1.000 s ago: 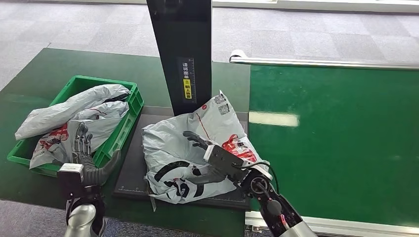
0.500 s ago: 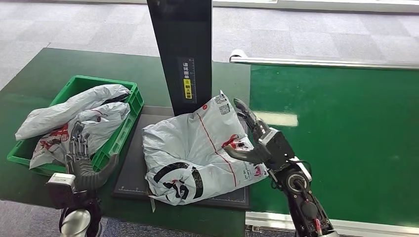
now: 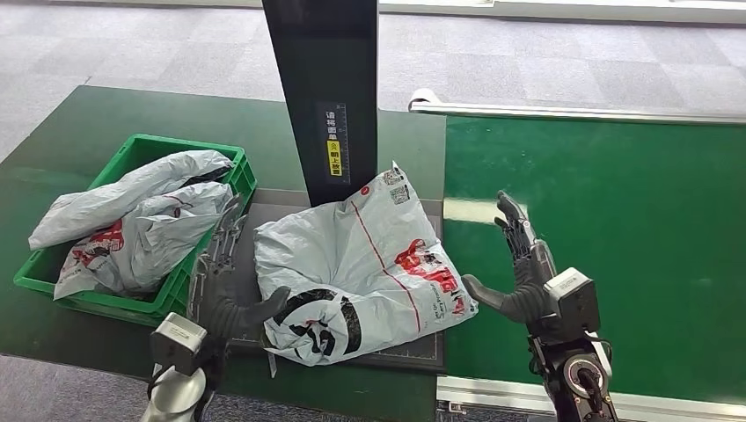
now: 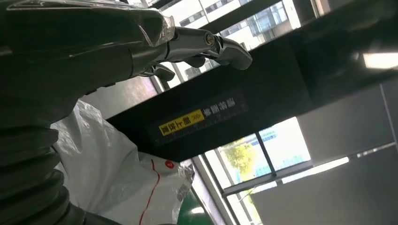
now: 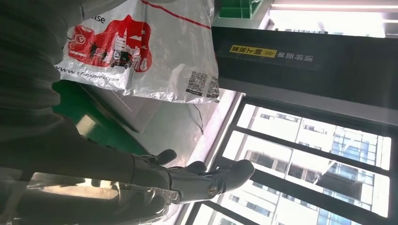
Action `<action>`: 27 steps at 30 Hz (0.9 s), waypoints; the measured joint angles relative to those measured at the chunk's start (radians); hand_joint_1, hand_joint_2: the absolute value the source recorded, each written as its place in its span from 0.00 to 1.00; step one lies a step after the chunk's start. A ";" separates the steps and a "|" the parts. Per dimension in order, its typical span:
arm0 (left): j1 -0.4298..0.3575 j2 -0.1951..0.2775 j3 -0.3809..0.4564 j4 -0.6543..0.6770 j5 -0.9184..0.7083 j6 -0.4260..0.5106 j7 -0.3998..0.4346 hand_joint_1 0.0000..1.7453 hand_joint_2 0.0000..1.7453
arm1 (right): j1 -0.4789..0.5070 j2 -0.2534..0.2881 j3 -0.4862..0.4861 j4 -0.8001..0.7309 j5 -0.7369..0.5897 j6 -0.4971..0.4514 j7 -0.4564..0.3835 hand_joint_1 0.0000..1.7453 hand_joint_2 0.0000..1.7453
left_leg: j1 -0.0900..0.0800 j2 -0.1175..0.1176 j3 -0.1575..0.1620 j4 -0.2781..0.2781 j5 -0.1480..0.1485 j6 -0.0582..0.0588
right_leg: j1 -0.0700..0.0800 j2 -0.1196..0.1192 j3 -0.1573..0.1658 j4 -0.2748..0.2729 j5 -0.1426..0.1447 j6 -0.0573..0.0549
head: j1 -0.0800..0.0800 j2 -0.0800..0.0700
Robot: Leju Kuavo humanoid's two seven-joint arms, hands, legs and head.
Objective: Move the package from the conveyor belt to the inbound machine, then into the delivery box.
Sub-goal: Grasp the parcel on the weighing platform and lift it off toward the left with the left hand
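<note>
The crumpled grey plastic courier package with red and black printing (image 3: 361, 264) is lying on the dark flat platform of the inbound machine (image 3: 237, 299), at the foot of the machine's tall black upright column (image 3: 324, 88). One corner of the package is overhanging the platform's right edge toward the green conveyor belt (image 3: 607, 229). In the right wrist view the package's red logo and printed codes (image 5: 141, 51) are showing against the column's yellow label.

The right hand (image 3: 528, 272) is standing over the green belt just beside the package's right edge, apart from it, palm turned toward the package. Its fingers (image 3: 515, 224) are pointing up and away, spread, and its thumb is reaching out toward the package; it is holding nothing. The right wrist view is showing the same extended fingers (image 5: 206, 180) with nothing between them.

The left hand (image 3: 224, 281) is rising at the platform's left side, between the package and the green plastic delivery box (image 3: 215, 237). Its fingers are stretched upward and apart, and its thumb is pointing toward the package's lower left corner, close to it; I cannot tell whether it is touching. It is grasping nothing. In the left wrist view its fingers (image 4: 220, 47) are extending before the black column with the package (image 4: 117, 173) lying below them.

The delivery box is sitting well left of the column, already carrying other grey courier bags (image 3: 132, 220).
</note>
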 joint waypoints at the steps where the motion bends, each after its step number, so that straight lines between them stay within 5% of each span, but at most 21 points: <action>1: -0.009 0.000 -0.024 0.008 -0.019 0.007 0.004 0.00 1.00 | 0.001 0.003 -0.001 0.000 -0.005 0.002 -0.003 0.00 1.00 | 0.000 0.000 0.000 0.000 0.000 0.000 | 0.000 0.000 0.000 0.000 0.000 0.000 | 0.000 0.000; 13: -0.168 -0.001 -0.225 0.257 -0.214 0.120 0.052 0.00 1.00 | 0.001 0.041 -0.002 0.000 -0.068 0.003 -0.022 0.00 1.00 | 0.000 0.000 0.000 0.000 0.000 0.000 | 0.000 0.000 0.000 0.000 0.000 0.000 | 0.000 0.000; 27: -0.266 -0.001 -0.291 0.452 -0.245 0.122 0.062 0.00 1.00 | -0.001 0.055 -0.002 -0.005 -0.074 0.003 -0.023 0.00 1.00 | 0.000 0.000 0.000 0.000 0.000 0.000 | 0.000 0.000 0.000 0.000 0.000 0.000 | 0.000 0.000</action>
